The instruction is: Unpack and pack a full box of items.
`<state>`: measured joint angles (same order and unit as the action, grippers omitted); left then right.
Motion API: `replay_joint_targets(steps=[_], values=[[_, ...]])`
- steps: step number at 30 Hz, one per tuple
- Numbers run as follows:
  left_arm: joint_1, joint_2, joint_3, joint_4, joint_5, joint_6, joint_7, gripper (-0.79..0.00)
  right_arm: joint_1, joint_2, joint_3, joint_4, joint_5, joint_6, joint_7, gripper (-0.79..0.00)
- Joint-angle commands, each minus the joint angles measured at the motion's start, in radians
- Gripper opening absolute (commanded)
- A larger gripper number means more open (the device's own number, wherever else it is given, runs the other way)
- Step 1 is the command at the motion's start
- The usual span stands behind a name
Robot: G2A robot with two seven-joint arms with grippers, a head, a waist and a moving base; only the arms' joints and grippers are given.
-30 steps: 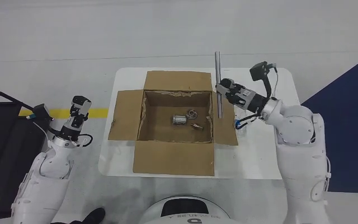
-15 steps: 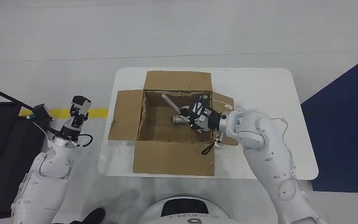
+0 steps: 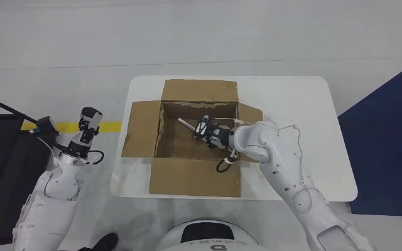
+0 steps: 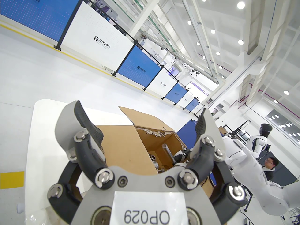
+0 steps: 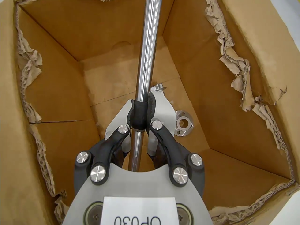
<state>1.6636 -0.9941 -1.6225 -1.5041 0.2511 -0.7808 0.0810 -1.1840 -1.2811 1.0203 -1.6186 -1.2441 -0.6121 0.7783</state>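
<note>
Cardboard box (image 3: 195, 177) stands open in the middle of the white table (image 3: 295, 113), its four flaps folded outward and its torn rims ragged.

Left of the box, beyond the table's edge, the left gripper (image 4: 140, 111) hangs facing the box's left flap. Its jaws are spread wide with nothing between them.

Inside the box the steel rod (image 5: 150, 43) lies on a slant, its free end aimed toward the box's left side and raised off the floor. The right gripper (image 5: 143, 105) is down inside the box, a little right of its middle, with its black pads (image 5: 137, 114) clamped tight on the rod. The longer visible stretch of rod runs out ahead of the jaws. A short stretch passes back between the fingers and vanishes behind the gripper's plate, so the rod's near end cannot be seen.

On the box floor just beside the right gripper lies a round metal flange (image 5: 184, 122) with a centre hole, apart from the rod. A second small metal piece (image 5: 159, 87) peeps out from behind one fingertip. It is mostly covered, and it is perhaps a stepped pin.

From above, the right wrist and forearm cover the middle and right of the box floor and part of the right flap, so the small parts are hard to make out there. From the left wrist, the box's near wall hides most of the floor.
</note>
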Motion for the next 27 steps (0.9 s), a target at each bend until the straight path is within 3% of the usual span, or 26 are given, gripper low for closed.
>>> replay_joint_targets(steps=[1,2,6,8,9,10,12,15,20,24,27], values=[[0.000,0.000,0.000,0.000,0.000,0.000,0.000,0.000,-0.006,0.001,-0.008,0.001,-0.031,0.027,0.003,-0.539],[0.000,0.000,0.000,0.000,0.000,0.000,0.000,0.000,-0.009,0.001,-0.011,0.005,-0.044,0.044,0.006,-0.474],[0.000,0.000,0.000,0.000,0.000,0.000,0.000,0.000,-0.020,0.001,-0.025,0.007,-0.071,0.093,0.005,-0.403],[0.000,0.000,0.000,0.000,0.000,0.000,0.000,0.000,-0.026,0.001,-0.021,-0.001,-0.062,0.109,-0.003,-0.228],[0.000,0.000,0.000,0.000,0.000,0.000,0.000,0.000,-0.031,0.003,-0.012,-0.014,-0.047,0.115,-0.008,-0.194],[0.000,0.000,0.000,0.000,0.000,0.000,0.000,0.000,-0.038,0.005,0.002,-0.036,-0.036,0.122,-0.016,-0.074],[0.000,0.000,0.000,0.000,0.000,0.000,0.000,0.000,-0.069,0.013,0.048,-0.103,-0.021,0.138,-0.050,-0.006],[0.000,0.000,0.000,0.000,0.000,0.000,0.000,0.000,-0.149,0.032,0.170,-0.229,0.034,0.157,-0.108,0.000],[0.000,0.000,0.000,0.000,0.000,0.000,0.000,0.000,-0.315,0.061,0.471,-0.369,0.204,0.200,-0.207,0.000],[0.000,0.000,0.000,0.000,0.000,0.000,0.000,0.000,-0.380,0.069,0.640,-0.345,0.298,0.323,-0.217,0.000],[0.000,0.000,0.000,0.000,0.000,0.000,0.000,0.000,-0.349,0.072,0.670,-0.277,0.273,0.450,-0.128,0.000]])
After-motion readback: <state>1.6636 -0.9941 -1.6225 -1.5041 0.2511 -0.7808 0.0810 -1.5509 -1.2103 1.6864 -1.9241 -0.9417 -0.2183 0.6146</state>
